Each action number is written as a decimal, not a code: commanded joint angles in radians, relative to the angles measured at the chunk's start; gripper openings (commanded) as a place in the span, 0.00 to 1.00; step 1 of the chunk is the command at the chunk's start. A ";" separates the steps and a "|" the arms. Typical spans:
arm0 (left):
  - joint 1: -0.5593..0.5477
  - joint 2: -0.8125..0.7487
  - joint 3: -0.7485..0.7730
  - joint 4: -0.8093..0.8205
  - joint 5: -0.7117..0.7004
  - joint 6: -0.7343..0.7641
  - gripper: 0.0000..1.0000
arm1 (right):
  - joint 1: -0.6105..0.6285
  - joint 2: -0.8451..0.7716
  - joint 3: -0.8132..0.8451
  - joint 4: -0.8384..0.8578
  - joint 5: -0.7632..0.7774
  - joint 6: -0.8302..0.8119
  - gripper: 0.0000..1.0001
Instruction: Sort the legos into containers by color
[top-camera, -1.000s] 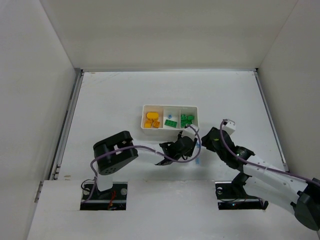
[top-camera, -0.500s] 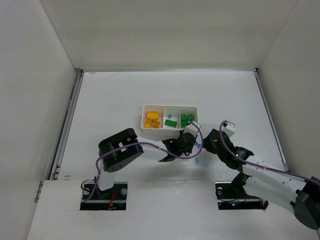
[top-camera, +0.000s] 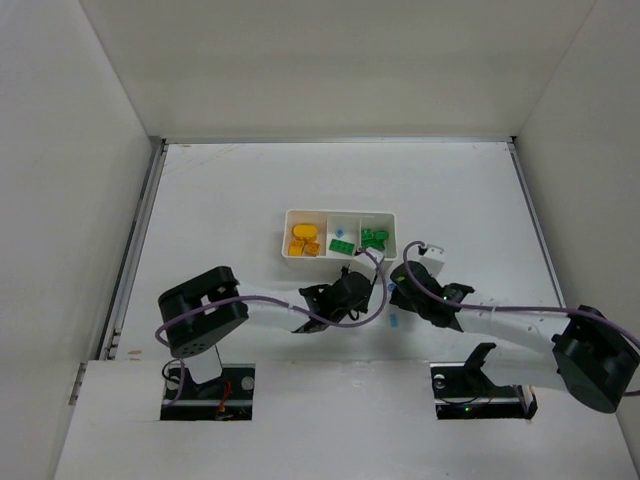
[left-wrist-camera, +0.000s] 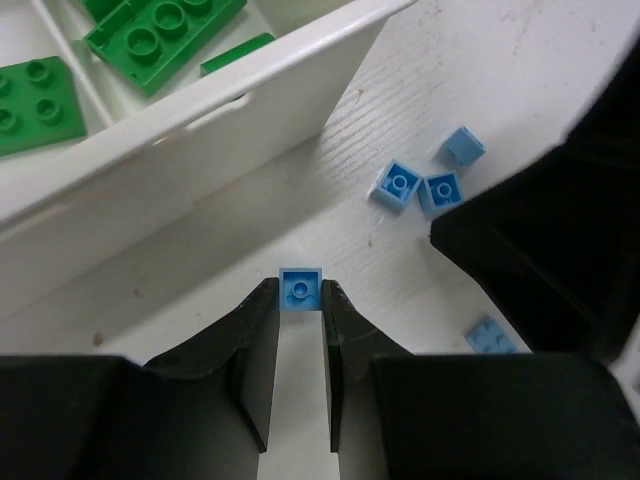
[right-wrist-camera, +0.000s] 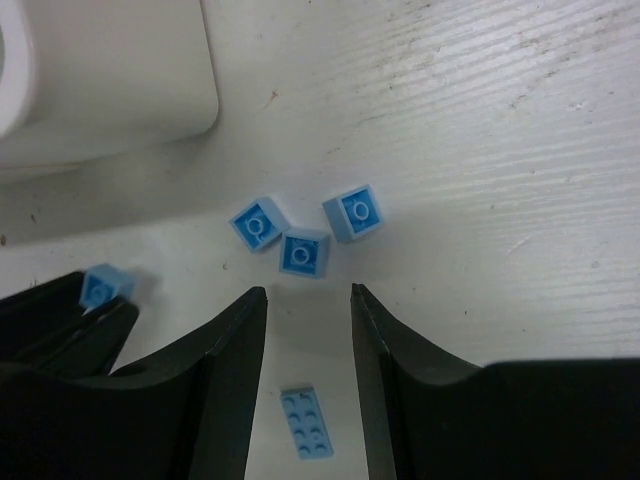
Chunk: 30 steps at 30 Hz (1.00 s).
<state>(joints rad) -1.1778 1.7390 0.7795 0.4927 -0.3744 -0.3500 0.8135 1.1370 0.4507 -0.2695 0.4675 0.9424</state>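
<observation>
Left gripper (left-wrist-camera: 300, 302): low over the worktop (top-camera: 220, 200), just in front of the tray's near wall.
Left jaws: drawn in narrow, pinching a light blue brick (left-wrist-camera: 300, 288) at their very tips, hollow underside up. Whether it is clear of the worktop cannot be told.
Right gripper (right-wrist-camera: 308, 297): close beside the left one, on its right, pointing toward the same patch of worktop.
Right jaws: standing apart with nothing between the tips.
Three loose blue bricks (right-wrist-camera: 303, 253): clustered on the worktop just ahead of the right jaws, two touching and the third just beside them; all lie outside the tray.
Flat blue piece (right-wrist-camera: 305, 423): lies on the worktop under the gap between the right fingers, apart from the cluster.
Tray (top-camera: 340, 256): near the middle of the worktop, long side facing the arms.
Left compartment: yellow-orange bricks (top-camera: 303, 240).
Middle compartment: a green brick (top-camera: 342, 247) and a small blue speck behind it.
Right compartment: more green bricks (top-camera: 375, 238), also seen by the left wrist camera over the wall.
</observation>
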 joint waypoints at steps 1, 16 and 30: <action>-0.007 -0.130 -0.048 0.020 -0.032 -0.024 0.13 | 0.006 0.035 0.066 0.006 0.039 0.001 0.45; 0.212 -0.499 -0.138 -0.055 -0.001 -0.067 0.15 | -0.001 0.207 0.175 -0.059 0.088 -0.045 0.38; 0.287 -0.328 -0.014 -0.054 0.049 -0.044 0.16 | 0.048 0.195 0.198 -0.106 0.138 -0.030 0.19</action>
<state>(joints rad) -0.9009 1.3811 0.7094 0.4187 -0.3428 -0.4023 0.8227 1.3987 0.6533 -0.3607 0.5701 0.8978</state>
